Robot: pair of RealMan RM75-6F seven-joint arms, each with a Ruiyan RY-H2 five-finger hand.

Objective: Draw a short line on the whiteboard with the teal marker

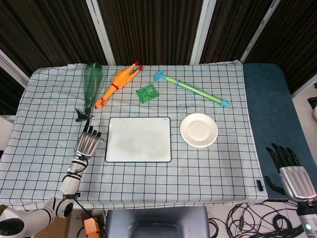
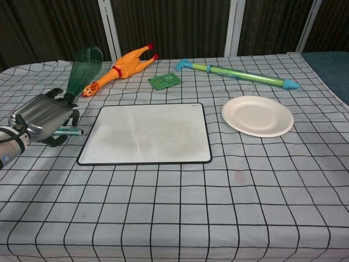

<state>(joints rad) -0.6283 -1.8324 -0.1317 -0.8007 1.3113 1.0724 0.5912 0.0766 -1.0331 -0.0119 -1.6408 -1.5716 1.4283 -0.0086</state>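
Observation:
The teal marker [image 2: 74,131] lies on the cloth just left of the whiteboard [image 2: 147,134]; only its short end sticks out from under my left hand [image 2: 41,117]. That hand rests low on the table, fingers above the marker and thumb below it, curled around it. In the head view the left hand [image 1: 88,141] sits beside the whiteboard's [image 1: 138,139] left edge and covers the marker. My right hand [image 1: 292,171] hangs off the table's right front corner, fingers apart, holding nothing. The whiteboard surface shows only faint smudges.
A white paper plate [image 1: 198,130] sits right of the whiteboard. Behind it lie a green water squirter [image 1: 193,89], a green card [image 1: 147,93], an orange rubber chicken [image 1: 118,84] and a green plastic bottle [image 1: 91,82].

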